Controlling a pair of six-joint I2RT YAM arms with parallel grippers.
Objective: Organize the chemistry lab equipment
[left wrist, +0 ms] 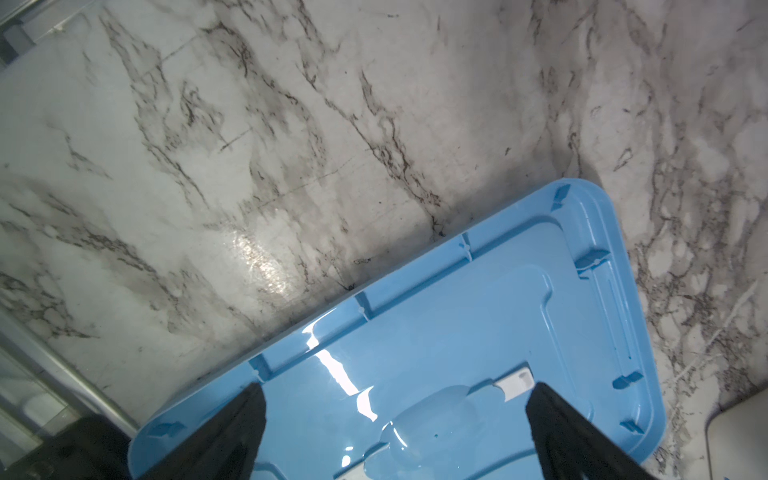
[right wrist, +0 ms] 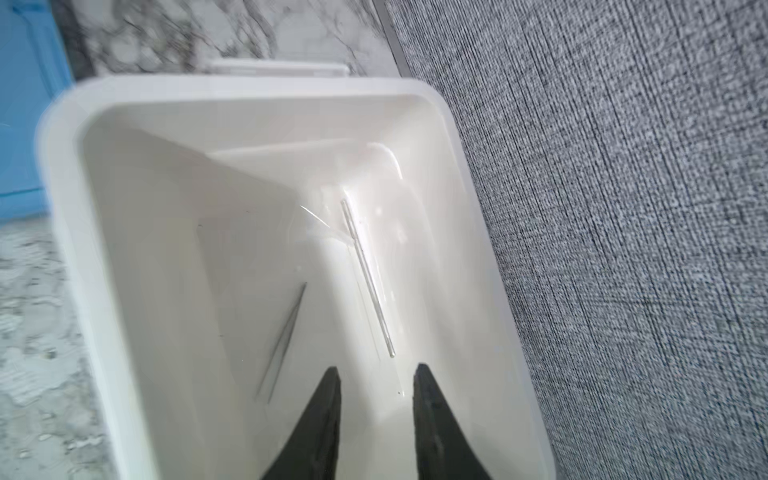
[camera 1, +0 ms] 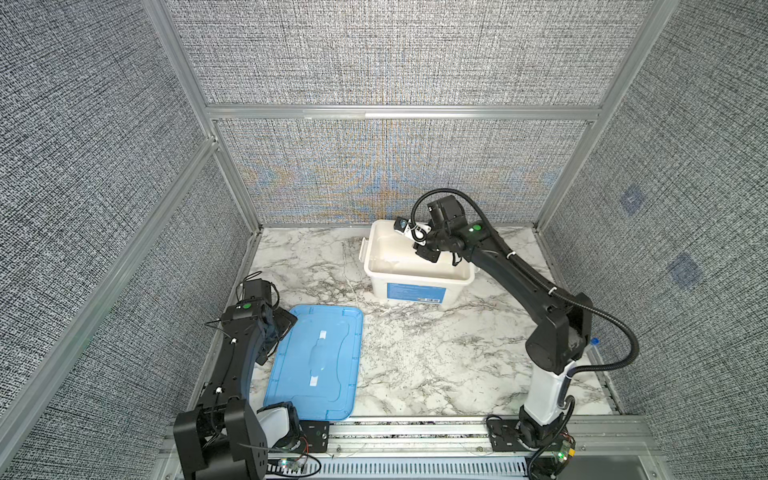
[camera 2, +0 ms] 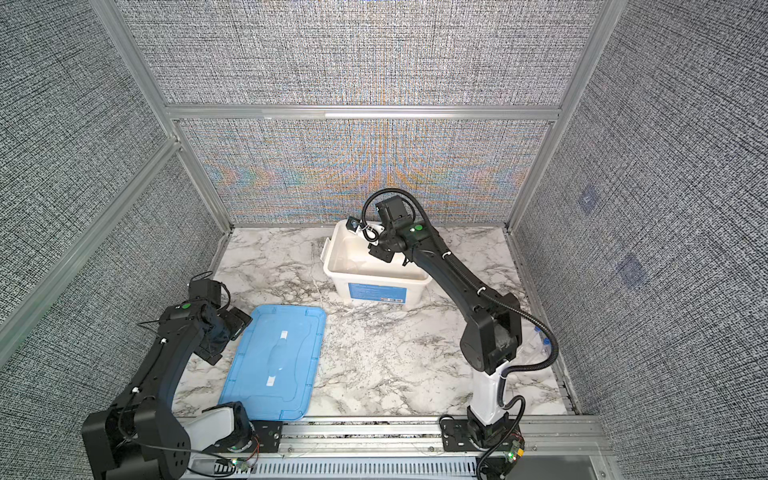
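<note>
My right gripper (right wrist: 376, 368) hangs above the white tub (right wrist: 249, 87), open by a narrow gap with nothing between the fingers. Just ahead of its tips a thin clear rod (right wrist: 368, 278) lies on the tub floor, with a faint transparent glint (right wrist: 316, 220) beside it. In both top views the right arm reaches over the tub (camera 1: 415, 276) (camera 2: 374, 276) at the back. Clear tubes with blue caps (camera 1: 595, 343) (camera 2: 540, 340) lie behind the right arm's base, partly hidden. My left gripper (left wrist: 397, 386) is wide open and empty, just above the blue lid (left wrist: 457, 311).
The blue lid (camera 1: 332, 374) (camera 2: 257, 374) lies flat at the front left of the marble table (camera 1: 436, 353). Grey fabric walls close in the back and both sides. A metal rail (camera 1: 415, 432) runs along the front edge.
</note>
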